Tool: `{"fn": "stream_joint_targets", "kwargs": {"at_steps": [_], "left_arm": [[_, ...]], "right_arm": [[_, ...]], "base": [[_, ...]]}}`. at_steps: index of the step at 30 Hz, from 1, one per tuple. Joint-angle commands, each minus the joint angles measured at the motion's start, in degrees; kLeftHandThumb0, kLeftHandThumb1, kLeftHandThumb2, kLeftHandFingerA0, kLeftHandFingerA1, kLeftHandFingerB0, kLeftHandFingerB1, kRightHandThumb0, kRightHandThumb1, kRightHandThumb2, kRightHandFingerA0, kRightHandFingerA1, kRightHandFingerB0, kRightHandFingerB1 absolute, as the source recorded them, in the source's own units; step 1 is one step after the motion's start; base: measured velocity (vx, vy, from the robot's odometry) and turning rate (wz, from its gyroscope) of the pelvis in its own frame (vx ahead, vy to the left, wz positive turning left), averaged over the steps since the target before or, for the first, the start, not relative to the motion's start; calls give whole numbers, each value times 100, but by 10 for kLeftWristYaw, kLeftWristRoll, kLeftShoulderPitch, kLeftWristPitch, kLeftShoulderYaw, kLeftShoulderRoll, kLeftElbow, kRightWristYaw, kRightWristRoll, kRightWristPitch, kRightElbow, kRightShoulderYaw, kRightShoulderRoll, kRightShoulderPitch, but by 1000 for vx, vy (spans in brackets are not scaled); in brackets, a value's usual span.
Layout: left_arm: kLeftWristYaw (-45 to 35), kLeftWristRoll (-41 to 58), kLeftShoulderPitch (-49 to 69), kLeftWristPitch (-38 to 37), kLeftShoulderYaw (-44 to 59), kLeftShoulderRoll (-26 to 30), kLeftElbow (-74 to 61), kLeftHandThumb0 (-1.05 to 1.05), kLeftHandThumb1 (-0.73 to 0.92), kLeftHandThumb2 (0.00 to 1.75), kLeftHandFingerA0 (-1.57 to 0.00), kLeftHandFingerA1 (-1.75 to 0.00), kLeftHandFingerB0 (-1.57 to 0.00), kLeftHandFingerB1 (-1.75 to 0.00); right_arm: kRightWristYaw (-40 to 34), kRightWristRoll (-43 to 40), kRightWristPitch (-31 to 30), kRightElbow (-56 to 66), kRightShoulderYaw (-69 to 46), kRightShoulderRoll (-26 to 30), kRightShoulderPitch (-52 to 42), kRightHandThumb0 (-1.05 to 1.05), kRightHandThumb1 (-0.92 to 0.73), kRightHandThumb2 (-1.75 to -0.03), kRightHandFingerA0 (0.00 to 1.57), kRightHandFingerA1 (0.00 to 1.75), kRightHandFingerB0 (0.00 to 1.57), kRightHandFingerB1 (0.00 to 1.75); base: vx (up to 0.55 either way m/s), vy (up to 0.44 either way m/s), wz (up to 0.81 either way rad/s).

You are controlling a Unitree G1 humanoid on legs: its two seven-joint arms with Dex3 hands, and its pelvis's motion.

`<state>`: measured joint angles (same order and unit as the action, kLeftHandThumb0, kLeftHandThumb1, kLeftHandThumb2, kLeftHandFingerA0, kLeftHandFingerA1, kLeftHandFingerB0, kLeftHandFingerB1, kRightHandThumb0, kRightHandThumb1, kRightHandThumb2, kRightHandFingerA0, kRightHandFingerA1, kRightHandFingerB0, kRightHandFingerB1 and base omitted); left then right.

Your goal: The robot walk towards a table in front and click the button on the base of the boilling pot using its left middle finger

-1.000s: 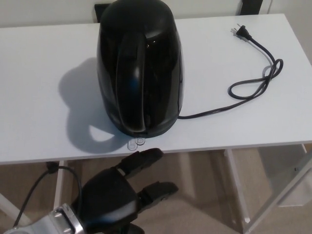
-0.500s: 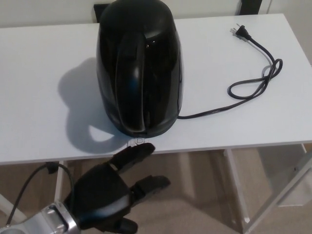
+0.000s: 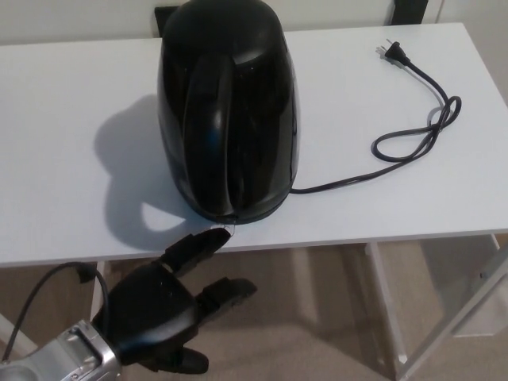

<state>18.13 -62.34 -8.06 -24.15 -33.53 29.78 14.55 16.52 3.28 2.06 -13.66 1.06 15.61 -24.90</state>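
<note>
Head view. Glossy black boiling pot [image 3: 228, 111], rounded body w/ arched handle, stands centre-left on white matte surface [image 3: 55, 135], near its front edge; no brand or writing legible. Small clear button [image 3: 225, 231] at pot's base, front. Left hand [image 3: 163, 309], black, fingers spread, holding nothing; upper fingertip at button. Black power cord [image 3: 413, 135], looped, w/ unplugged two-prong plug [image 3: 392, 51], lies to the right.

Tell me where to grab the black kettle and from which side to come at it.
Grip the kettle by its arched handle, which runs down the near side facing the robot. Come from the table's front edge, probably from above, fingers wrapping around the handle. The body looks too wide and smooth. The left hand is already nearest.
</note>
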Motion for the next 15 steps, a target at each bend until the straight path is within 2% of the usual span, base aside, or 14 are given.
{"fn": "stream_joint_targets", "kwargs": {"at_steps": [1, 12, 15], "left_arm": [[-9, 10, -8, 10, 8, 7, 17, -85, 80, 63, -27, -29, -16, -29], [-6, 3, 21, 4, 1, 11, -26, -83, 77, 64, -26, -29, -16, -30], [-29, -2, 69, 1, -2, 33, -100, -82, 79, 65, -22, -28, -15, -30]], "right_arm": [[-1, 5, 10, -8, 0, 11, 1, -12, -74, -62, 50, 49, 36, 40], [-4, 11, -1, 7, 3, 11, -3, -11, -73, -61, 50, 50, 35, 40], [-2, 6, 1, 5, 1, 9, -2, -11, -74, -61, 50, 50, 36, 40]], "base": [[0, 0, 0], [0, 0, 0], [0, 0, 0]]}}
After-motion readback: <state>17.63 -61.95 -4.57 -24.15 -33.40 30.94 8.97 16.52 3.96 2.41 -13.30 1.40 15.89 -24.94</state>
